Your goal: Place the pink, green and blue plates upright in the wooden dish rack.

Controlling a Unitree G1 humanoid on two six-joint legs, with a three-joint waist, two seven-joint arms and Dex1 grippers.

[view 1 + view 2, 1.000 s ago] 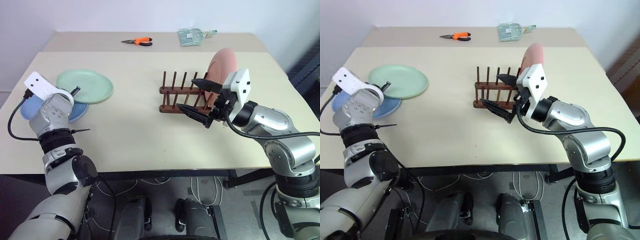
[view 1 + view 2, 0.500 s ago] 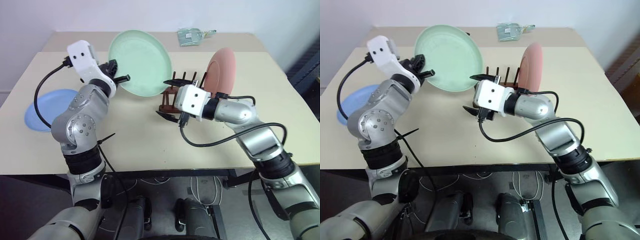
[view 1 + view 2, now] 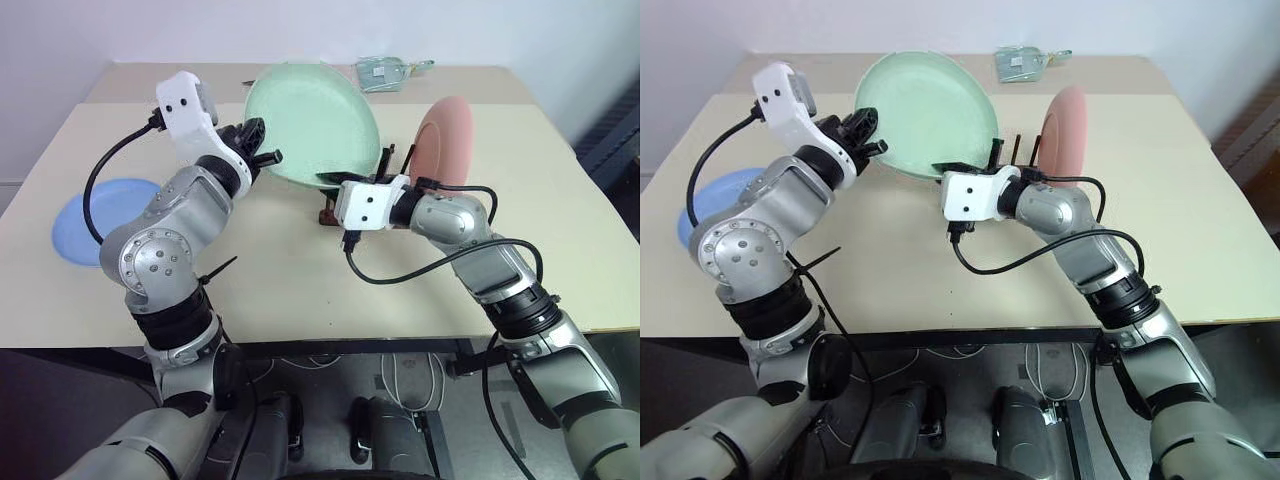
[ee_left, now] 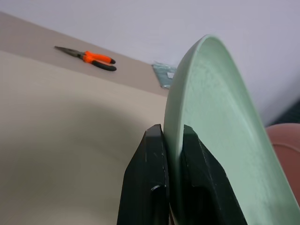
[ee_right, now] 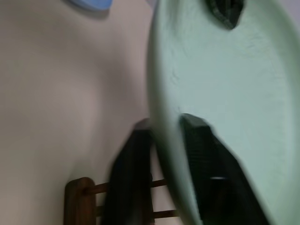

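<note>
- The green plate (image 3: 312, 124) is up in the air, tipped almost on its edge, above the near end of the wooden dish rack (image 3: 340, 205); both arms have a pinch on it.
- The left gripper (image 4: 164, 140) holds the rim at about 9 o'clock on the plate's round face; its two black fingers (image 4: 149, 154) sit tight on each side of the thin edge.
- The right gripper (image 5: 161, 129) is closed on the rim at about 6 o'clock, one finger in front of the plate and one behind.
- The pink plate (image 3: 443, 140) already stands upright at the far end of the rack, at about 3 o'clock from the green one.
- The blue plate (image 3: 100, 215) lies flat on the table (image 3: 280, 270), well apart from the rack, at about 9 o'clock from it.
- The green plate looks stiff and hard, so it will not bend; it looks smooth (maybe a bit slippery), so I think a thin pinch could let it swing or slide.
- It could chip or crack if it drops or bangs the pegs; I would go slow.
- The raised rim looks like the best spot to hold; two holds far apart on the edge should keep it from turning.
- The rack looks small and light; a bump could push it along.
</note>
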